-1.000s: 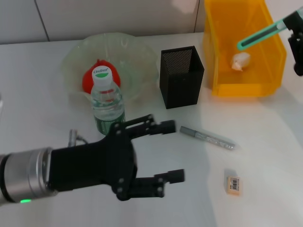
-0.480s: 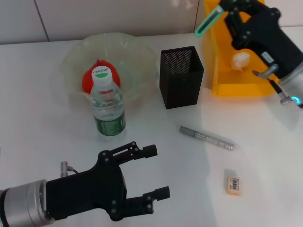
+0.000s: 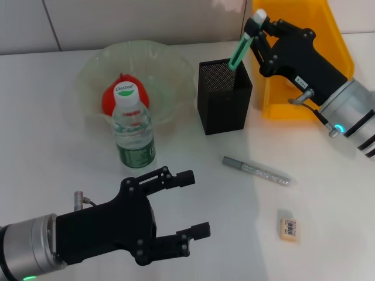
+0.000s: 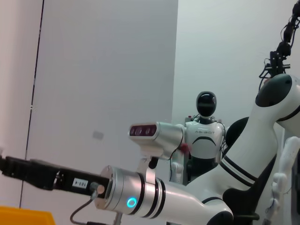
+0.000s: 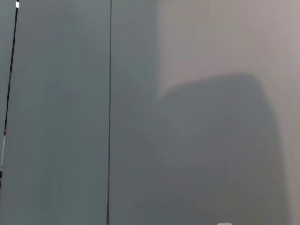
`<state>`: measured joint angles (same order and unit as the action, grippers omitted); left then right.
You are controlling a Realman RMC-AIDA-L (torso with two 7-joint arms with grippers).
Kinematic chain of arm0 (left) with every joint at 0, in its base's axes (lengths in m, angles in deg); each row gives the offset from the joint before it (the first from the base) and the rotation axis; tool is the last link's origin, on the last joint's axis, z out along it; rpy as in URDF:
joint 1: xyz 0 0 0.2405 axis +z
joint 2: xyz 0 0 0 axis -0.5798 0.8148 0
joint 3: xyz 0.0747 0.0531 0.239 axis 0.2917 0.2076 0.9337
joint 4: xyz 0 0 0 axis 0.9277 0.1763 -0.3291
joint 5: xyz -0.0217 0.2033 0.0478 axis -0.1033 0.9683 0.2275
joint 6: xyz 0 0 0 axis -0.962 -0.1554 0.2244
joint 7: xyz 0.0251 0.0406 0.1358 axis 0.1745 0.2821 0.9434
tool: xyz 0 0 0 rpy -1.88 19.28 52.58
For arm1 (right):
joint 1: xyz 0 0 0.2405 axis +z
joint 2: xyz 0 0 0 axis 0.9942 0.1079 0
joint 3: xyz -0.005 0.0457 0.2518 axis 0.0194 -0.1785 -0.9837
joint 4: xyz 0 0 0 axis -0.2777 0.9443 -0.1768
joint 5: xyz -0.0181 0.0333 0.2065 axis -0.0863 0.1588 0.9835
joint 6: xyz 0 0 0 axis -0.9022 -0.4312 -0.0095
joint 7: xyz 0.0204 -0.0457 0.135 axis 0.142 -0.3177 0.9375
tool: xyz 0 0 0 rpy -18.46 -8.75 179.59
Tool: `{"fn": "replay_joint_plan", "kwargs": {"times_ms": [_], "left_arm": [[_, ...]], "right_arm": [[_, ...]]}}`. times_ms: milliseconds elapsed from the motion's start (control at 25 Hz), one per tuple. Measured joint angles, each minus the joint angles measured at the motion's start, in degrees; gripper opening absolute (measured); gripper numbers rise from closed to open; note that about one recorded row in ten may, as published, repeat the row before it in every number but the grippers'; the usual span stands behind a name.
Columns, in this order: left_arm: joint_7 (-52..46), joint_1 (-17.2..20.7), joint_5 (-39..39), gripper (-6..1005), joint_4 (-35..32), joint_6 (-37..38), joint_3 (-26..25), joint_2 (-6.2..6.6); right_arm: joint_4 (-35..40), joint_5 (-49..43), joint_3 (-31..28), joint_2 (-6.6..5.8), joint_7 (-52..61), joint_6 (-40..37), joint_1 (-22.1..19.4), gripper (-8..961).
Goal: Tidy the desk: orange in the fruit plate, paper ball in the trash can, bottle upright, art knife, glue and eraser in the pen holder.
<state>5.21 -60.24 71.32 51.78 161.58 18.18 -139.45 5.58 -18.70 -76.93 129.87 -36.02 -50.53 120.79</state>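
I judge the step in hand to be placing the green glue stick [image 3: 239, 51] in the pen holder [image 3: 225, 95]. The right hand [image 3: 253, 30] is clenched on the stick's upper end, far right of the table [image 3: 53, 152], with the stick tilted and its lower end at the holder's far right rim. I cannot tell whether the tip is inside the rim. The next move calls for lowering the stick until the tip clears the rim, then releasing.

The right forearm reaches in from the right, across the yellow trash can [image 3: 293, 105]. The left hand [image 3: 190, 205] hangs released, fingers spread, over the near left of the table, holding nothing.

Already placed: orange [image 3: 111, 98] in the fruit plate [image 3: 158, 64], bottle [image 3: 132, 126] upright just in front. Remaining on the table: art knife [image 3: 256, 170] and eraser [image 3: 289, 228], near right.
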Motion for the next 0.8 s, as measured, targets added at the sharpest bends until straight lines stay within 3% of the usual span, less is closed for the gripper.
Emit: {"fn": "replay_joint_plan", "kwargs": {"times_ms": [480, 800], "left_arm": [[-0.21, -0.08, -0.02, 785, -0.97, 0.38, -0.06, 0.0], [0.25, 0.17, 0.32, 785, -1.09, 0.11, -0.06, 0.0]], "right_arm": [[-1.68, -2.15, 0.03, 0.02, -0.06, 5.73, 0.07, 248], [-2.45, -1.88, -0.55, 0.08, -0.08, 4.16, -1.52, 258]]}}
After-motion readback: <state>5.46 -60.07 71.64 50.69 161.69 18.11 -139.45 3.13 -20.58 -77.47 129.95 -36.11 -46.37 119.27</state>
